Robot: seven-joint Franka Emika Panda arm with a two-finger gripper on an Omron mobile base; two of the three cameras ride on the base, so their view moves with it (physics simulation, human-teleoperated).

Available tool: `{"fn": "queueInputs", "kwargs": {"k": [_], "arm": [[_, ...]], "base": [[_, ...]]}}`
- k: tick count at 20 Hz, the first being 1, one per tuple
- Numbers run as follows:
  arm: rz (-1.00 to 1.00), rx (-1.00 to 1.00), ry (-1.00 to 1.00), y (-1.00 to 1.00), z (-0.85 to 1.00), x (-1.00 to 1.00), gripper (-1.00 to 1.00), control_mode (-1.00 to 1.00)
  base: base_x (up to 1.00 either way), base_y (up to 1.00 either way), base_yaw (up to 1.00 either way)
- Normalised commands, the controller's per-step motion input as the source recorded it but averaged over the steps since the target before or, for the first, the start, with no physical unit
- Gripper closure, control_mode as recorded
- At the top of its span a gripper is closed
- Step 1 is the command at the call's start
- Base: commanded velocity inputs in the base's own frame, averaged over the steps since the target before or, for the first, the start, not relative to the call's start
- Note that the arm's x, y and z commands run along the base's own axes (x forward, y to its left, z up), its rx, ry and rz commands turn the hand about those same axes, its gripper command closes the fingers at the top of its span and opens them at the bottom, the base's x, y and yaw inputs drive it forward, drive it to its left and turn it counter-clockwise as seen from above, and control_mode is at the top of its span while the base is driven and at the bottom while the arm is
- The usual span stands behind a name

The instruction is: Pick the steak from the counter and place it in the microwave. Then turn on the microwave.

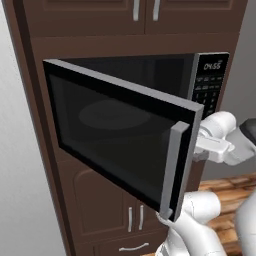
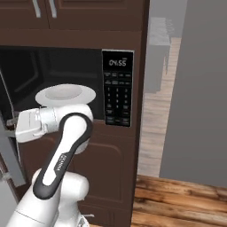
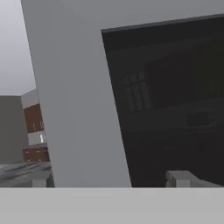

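The microwave (image 1: 150,75) sits built into a tall dark brown wooden cabinet (image 1: 100,40), with panelled doors and metal pulls above and below it. Its door (image 1: 120,135) stands swung out to the left: a flat dark glass pane in a grey frame, with a long grey bar handle (image 1: 172,170) along its free edge. This door is between the left base camera and the cavity and hides most of the inside from that side.

In the right base view the cavity is open and dark, and a round white plate (image 2: 65,94) lies inside it, smooth and shallow. Whether the steak is on it I cannot tell. To the right of the opening is the black keypad (image 2: 117,99) with a lit display (image 2: 118,63).

The white arm reaches in front of the opening, just below the plate. In the hand view the hand (image 3: 111,178) faces the grey frame and dark glass of the door from close by; its two tips stand wide apart, holding nothing.

A plank floor (image 2: 177,195) and a plain grey wall (image 2: 199,88) lie to the right.
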Motion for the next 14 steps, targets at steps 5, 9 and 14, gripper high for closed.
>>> {"fn": "queueInputs", "kwargs": {"k": [5, 9, 14], "arm": [[0.14, 0.0, 0.14, 0.41, 0.0, -0.24, -1.0, -1.0], [0.17, 0.0, 0.16, 0.43, 0.0, -0.21, -1.0, -1.0], [0.11, 0.0, 0.07, 0.3, 0.0, -0.25, -1.0, -1.0]], "base": [[0.0, 0.0, 0.0], [0.0, 0.0, 0.0], [0.0, 0.0, 0.0]]}}
